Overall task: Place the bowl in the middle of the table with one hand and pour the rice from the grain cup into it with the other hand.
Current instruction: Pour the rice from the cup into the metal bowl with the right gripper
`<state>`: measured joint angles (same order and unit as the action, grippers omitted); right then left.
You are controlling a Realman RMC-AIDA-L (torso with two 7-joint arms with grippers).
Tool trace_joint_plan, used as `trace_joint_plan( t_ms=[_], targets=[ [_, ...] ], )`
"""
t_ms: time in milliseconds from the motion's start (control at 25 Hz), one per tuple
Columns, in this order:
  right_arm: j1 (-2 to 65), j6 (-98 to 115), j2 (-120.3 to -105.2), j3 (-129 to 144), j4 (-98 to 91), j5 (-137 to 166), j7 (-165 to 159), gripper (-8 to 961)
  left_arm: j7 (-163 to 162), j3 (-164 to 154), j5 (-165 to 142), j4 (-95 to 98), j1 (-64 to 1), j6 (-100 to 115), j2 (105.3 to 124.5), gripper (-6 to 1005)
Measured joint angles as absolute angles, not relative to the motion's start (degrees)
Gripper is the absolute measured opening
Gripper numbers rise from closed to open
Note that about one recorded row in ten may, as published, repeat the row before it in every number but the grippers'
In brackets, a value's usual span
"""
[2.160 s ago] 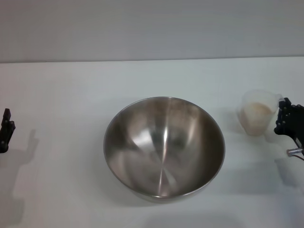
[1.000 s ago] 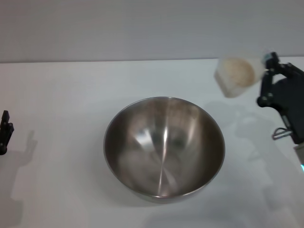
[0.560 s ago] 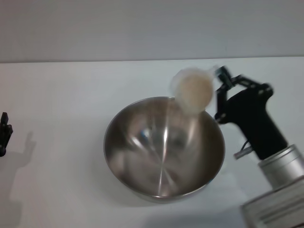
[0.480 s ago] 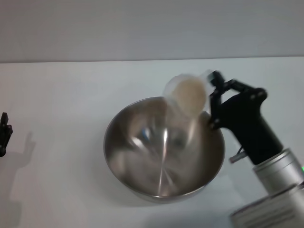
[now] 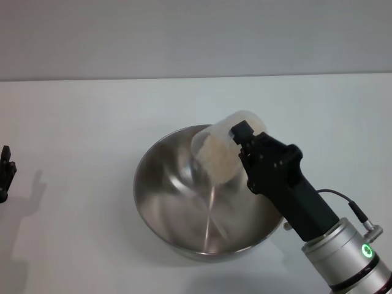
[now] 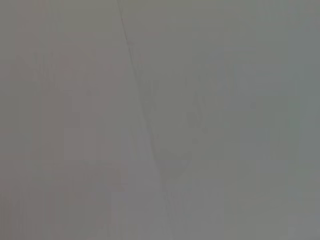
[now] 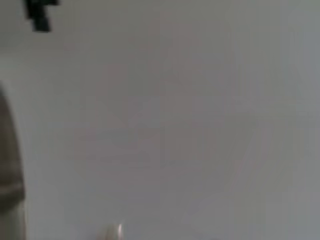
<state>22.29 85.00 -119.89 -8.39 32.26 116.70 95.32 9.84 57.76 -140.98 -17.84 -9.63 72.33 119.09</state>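
The steel bowl (image 5: 184,208) stands in the middle of the white table (image 5: 79,116). My right gripper (image 5: 242,142) is above the bowl's far right rim, shut on the clear grain cup (image 5: 228,139). The cup is tipped on its side, with its mouth turned down and to the left over the bowl's inside. The pale rice (image 5: 215,158) has slid to the cup's mouth. Whether grains are falling I cannot tell. My left gripper (image 5: 6,173) is parked at the table's far left edge. In the right wrist view the bowl's rim (image 7: 7,175) shows at one edge.
My right arm (image 5: 318,226) reaches in from the lower right, over the bowl's right side. Bare tabletop surrounds the bowl. The left wrist view shows only plain surface. Far off in the right wrist view is the left gripper (image 7: 39,12).
My right gripper has lifted the grain cup from the table's right side, carried it left over the bowl and tipped it mouth down. Bowl and left arm have stayed put.
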Motion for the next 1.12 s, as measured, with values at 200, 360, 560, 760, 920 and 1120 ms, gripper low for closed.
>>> trace_joint_plan(
  t_ms=[200, 360, 560, 760, 920, 1120],
  targets=[
    [22.0, 84.5, -119.89, -8.3, 32.1, 116.7, 106.6, 10, 9.8, 57.7, -141.0, -17.8, -9.6, 72.3, 119.09, 754],
    [21.9, 83.9, -119.88, -8.3, 32.1, 116.7, 115.4, 10, 9.8, 57.7, -141.0, -17.8, -9.7, 71.9, 119.09, 753],
    [21.9, 82.8, -119.88, -8.2, 32.2, 116.7, 123.6, 11, 9.8, 57.3, -141.0, -17.8, -9.9, 71.3, 119.09, 753],
    [22.1, 81.8, -119.88, -7.7, 32.5, 116.7, 130.9, 11, 9.8, 57.2, -141.0, -17.9, -9.9, 71.3, 119.09, 753],
    [22.4, 80.3, -119.88, -7.3, 32.5, 116.7, 136.0, 11, 9.8, 57.2, -141.0, -17.9, -9.9, 71.3, 119.09, 753],
    [22.6, 79.2, -119.88, -6.3, 32.7, 116.8, 139.4, 11, 9.8, 57.2, -141.0, -18.0, -9.9, 71.3, 119.09, 754]
  ],
)
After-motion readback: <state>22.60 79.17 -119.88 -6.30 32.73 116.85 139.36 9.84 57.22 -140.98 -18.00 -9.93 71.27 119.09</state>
